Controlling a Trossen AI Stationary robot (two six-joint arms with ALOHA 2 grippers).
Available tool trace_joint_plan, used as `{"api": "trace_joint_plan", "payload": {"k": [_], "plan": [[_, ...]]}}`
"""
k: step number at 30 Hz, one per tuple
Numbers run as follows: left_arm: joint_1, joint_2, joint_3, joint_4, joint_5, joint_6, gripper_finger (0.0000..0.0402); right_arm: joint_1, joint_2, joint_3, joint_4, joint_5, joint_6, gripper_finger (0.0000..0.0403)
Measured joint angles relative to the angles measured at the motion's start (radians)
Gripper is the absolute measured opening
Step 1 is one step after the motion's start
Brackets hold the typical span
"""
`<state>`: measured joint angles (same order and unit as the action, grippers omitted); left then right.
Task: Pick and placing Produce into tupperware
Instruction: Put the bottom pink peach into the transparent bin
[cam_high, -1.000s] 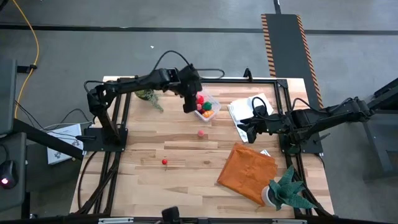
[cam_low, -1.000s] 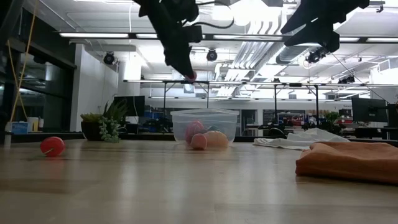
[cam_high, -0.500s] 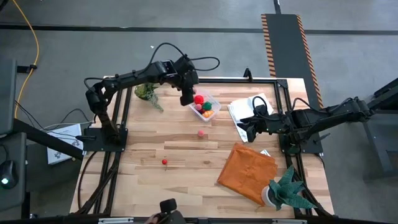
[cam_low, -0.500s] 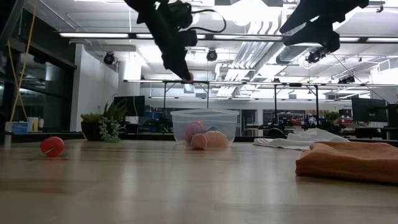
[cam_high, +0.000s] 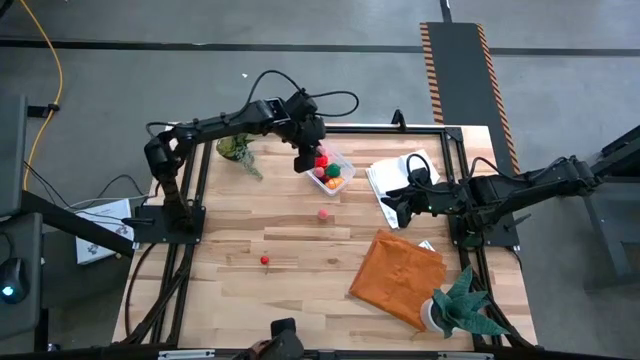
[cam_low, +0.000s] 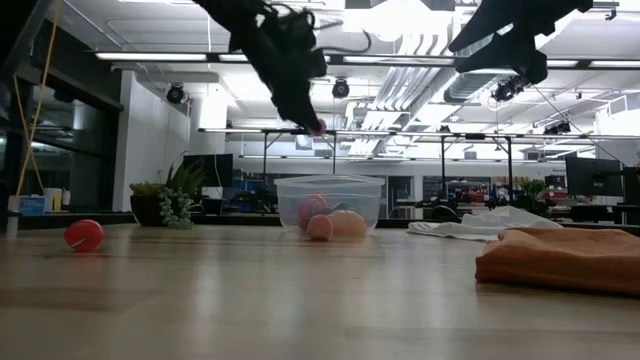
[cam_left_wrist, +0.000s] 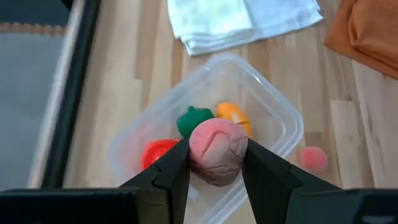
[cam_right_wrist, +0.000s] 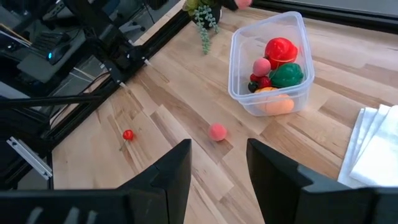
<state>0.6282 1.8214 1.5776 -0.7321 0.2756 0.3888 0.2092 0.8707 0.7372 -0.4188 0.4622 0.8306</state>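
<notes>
Table: left wrist view shows fingers clamping seemingly pink produce.

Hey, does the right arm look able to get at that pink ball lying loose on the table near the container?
Probably yes. The right gripper hangs open and empty, the pink ball lies on bare wood between it and the tupperware, and nothing stands between them. The left gripper is busy above the tupperware.

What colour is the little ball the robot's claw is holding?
Pink, pinched by the left gripper; clearest in the left wrist view.
</notes>
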Motion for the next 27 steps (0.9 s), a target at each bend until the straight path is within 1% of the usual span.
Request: {"api": "trace_joint_plan", "payload": {"k": [2,12,18,27], "plan": [[0.001,0.029,0.0,-0.001,0.018,-0.005,0.0122,0.0,0.0,0.0,0.001,0.001,0.003,0.0144],[0.001,0.144,-0.001,-0.002,0.002,-0.004,0.0122,0.0,0.0,0.0,0.002,0.008,0.013,0.0144],[0.0,0.174,0.0,0.017,-0.015,-0.004,0.0122,0.0,0.0,0.0,-0.001,0.008,0.03,0.0144],[0.001,0.175,0.0,0.061,-0.017,-0.021,0.0122,0.0,0.0,0.0,-0.001,0.034,0.033,0.0144]]}}
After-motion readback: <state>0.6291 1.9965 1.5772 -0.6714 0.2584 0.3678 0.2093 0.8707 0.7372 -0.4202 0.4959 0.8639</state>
